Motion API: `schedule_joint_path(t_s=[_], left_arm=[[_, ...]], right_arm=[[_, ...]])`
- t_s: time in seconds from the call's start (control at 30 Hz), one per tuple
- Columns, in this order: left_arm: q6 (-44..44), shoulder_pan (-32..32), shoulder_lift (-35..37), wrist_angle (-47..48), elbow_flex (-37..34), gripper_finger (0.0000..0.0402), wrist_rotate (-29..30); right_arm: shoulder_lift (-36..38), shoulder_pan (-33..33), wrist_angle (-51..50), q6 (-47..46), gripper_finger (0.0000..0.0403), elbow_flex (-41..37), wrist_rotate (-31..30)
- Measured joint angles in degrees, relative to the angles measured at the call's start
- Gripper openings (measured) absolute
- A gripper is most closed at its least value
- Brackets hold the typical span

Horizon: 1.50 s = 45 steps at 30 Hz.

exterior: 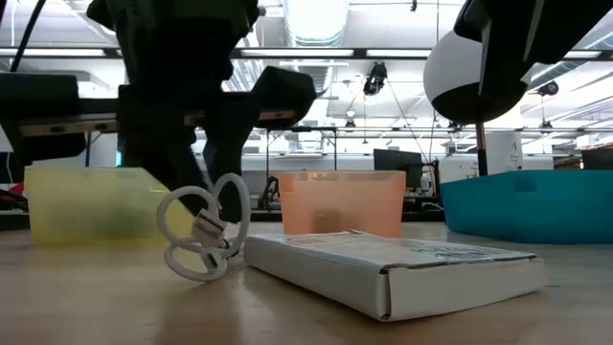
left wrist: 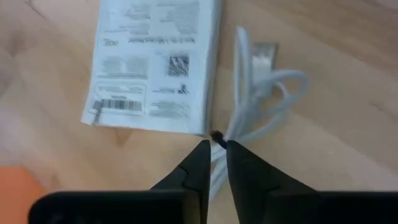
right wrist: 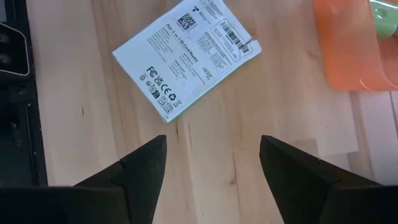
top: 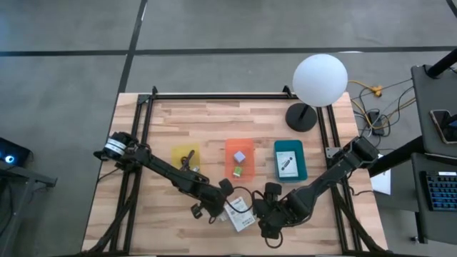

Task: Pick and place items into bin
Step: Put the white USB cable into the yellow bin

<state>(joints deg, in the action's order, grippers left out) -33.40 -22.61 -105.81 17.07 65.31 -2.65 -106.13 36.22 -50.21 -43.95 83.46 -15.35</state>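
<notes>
Pale planked wood table, matt printed paper packet, translucent plastic bins

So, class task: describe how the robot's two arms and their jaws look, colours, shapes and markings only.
Both arms are dark, nearly black, built of slim jointed segments. The left arm has a silvery-white ring near its base. The left gripper has narrow pointed jaws. The right gripper has broad, wedge-shaped matte black jaws. The right arm bears no visible markings.

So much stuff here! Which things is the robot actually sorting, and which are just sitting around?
Part of the job:
- whitish cable, pinched in the left gripper
- white printed packet, near the open right gripper
- yellow bin, orange bin, teal bin
- lavender cube and green cube, inside the orange bin

Just lying about:
- white globe lamp
- yellow cords beyond the table
</notes>
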Motion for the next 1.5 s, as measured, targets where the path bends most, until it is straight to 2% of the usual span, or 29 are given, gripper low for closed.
schedule_joint_path(t_s=[0.27, 0.47, 0.6, 0.9, 1.07, 1.2, 1.3, 1.5], left_arm=[[-0.2, 0.5, -1.9, -1.1, 0.2, 0.0031, 0.0], [-5.9, 0.1, -1.6, 2.6, 1.6, 0.0035, 0.0], [-6.2, 0.1, -1.6, 7.8, 3.4, 0.006, 1.0], [-6.6, 0.0, -1.9, 6.6, 4.6, 0.0144, 1.9], [-8.7, 0.4, -4.1, 5.9, 4.6, 0.0157, 1.8], [-9.4, 0.7, -5.1, 6.0, 4.8, 0.0156, 1.6], [-9.2, 0.7, -5.1, 6.3, 4.8, 0.0138, 0.8], [-9.0, 0.9, -4.9, 13.3, 6.1, 0.0048, -3.6]], right_arm=[[0.0, -0.1, -0.1, -4.2, 0.0239, 0.0, 0.1], [0.0, -0.1, -0.4, -5.3, 0.0245, 0.0, 0.1], [0.0, -0.1, -0.4, -4.0, 0.0248, 0.0, -0.5], [0.0, -0.3, -0.5, -2.3, 0.0251, -0.1, -1.4], [0.0, -0.3, -0.5, -2.4, 0.0251, -0.1, -1.4], [0.0, -0.3, -0.5, -2.6, 0.0247, -0.1, -1.4], [0.0, -0.4, -0.5, -3.2, 0.0247, -0.1, -1.4], [-0.1, -0.4, -0.5, -4.1, 0.0245, -0.1, -2.3]])
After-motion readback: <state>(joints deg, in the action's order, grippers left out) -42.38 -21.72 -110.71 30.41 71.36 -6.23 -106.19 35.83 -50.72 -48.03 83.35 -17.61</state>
